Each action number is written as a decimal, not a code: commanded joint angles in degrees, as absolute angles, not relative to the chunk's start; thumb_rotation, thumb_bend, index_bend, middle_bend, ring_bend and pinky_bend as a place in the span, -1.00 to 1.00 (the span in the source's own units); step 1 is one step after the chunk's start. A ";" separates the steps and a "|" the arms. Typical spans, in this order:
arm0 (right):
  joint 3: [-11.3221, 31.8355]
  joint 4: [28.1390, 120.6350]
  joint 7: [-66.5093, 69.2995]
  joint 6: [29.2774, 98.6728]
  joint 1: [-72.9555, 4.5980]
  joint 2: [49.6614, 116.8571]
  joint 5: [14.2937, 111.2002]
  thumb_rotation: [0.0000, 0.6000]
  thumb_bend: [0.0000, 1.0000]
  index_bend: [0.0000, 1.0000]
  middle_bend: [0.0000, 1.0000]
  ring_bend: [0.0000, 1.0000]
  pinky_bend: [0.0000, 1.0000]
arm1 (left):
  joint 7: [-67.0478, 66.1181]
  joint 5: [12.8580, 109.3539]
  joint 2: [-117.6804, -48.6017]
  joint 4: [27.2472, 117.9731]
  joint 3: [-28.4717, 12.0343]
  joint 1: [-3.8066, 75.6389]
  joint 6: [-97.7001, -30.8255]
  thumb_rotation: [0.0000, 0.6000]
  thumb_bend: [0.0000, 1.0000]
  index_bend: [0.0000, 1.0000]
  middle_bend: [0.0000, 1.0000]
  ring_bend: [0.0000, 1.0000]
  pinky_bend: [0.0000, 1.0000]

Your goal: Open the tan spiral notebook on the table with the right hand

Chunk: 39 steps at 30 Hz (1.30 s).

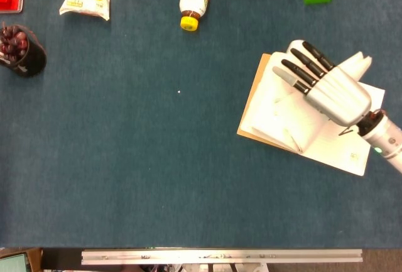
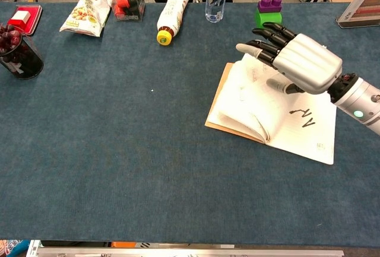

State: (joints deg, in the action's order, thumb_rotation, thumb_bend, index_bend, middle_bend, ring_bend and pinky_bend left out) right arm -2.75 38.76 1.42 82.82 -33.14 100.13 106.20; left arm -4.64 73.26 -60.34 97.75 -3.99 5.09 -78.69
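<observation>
At the table's right side, we have the right hand spread flat, holding nothing, over the turned pages of the tan spiral notebook. Looks nearly open: tan cover lies leftward on the blue cloth, pages fanned. To finish well, we'd press the stack down near the fold, then lift straight up so no leaf springs back. Fold runs at a slight slant from far-right to near-left; spread's long axis crosses it, cover side pointing toward table centre. Left hand isn't visible.
</observation>
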 commanded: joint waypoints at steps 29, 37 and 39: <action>-0.41 41.56 2.58 87.46 -36.66 102.34 103.38 1.00 -0.42 -1.00 -0.64 -0.96 -0.88 | -5.19 73.35 -60.57 97.65 -3.83 5.23 -78.55 1.00 -0.52 -0.05 -0.39 -0.51 -0.24; -1.59 49.12 -0.52 88.93 -34.49 96.84 103.44 1.00 -0.42 -0.97 -0.64 -0.96 -0.88 | -4.74 73.45 -60.54 97.55 -3.92 5.17 -78.75 1.00 -0.52 -0.06 -0.39 -0.51 -0.24; -2.14 52.26 -2.62 88.83 -33.53 94.39 103.35 1.00 -0.42 -0.93 -0.64 -0.96 -0.88 | -4.61 73.64 -60.62 97.45 -3.94 5.14 -78.93 1.00 -0.52 -0.10 -0.39 -0.51 -0.24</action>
